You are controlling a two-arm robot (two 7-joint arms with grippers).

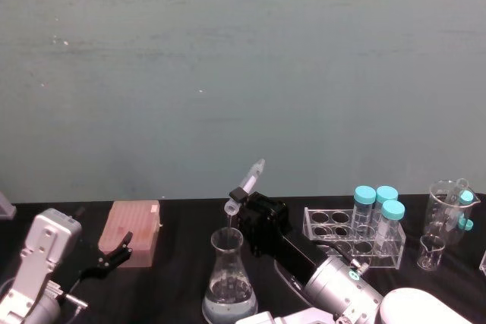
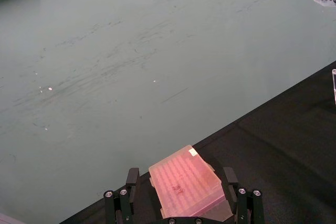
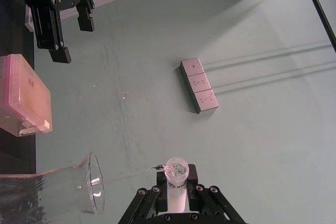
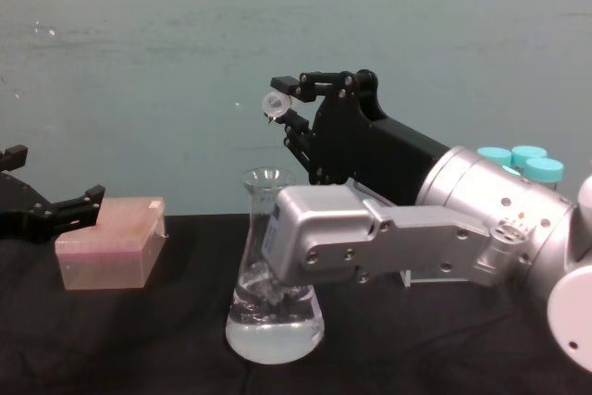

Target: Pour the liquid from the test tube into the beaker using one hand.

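As the head view looks down on the black worktop (image 1: 175,278), the right claw (image 1: 241,199) is clenched on the test tube (image 1: 248,181), which slants rim-down just above the mouth of the beaker (image 1: 227,263). Clear liquid (image 1: 228,299) pools in the beaker's base, and the left claw (image 1: 114,252) hangs released beside a pink box (image 1: 137,225). From the left wrist, that idle claw's spread fingers (image 2: 132,179) frame the pink box (image 2: 186,184) lying beyond them. From the right wrist, the tube's open rim (image 3: 176,169) sits between the gripping fingers, near the beaker's flared lip (image 3: 95,187). In the chest view the tube (image 4: 275,101) hangs over the lip (image 4: 266,176), apart from the glass. The pour looks to be in hand, though I cannot tell whether a stream is falling. Next, the rim should hold over the neck until the tube drains, then the wrist should roll back without knocking the lip.
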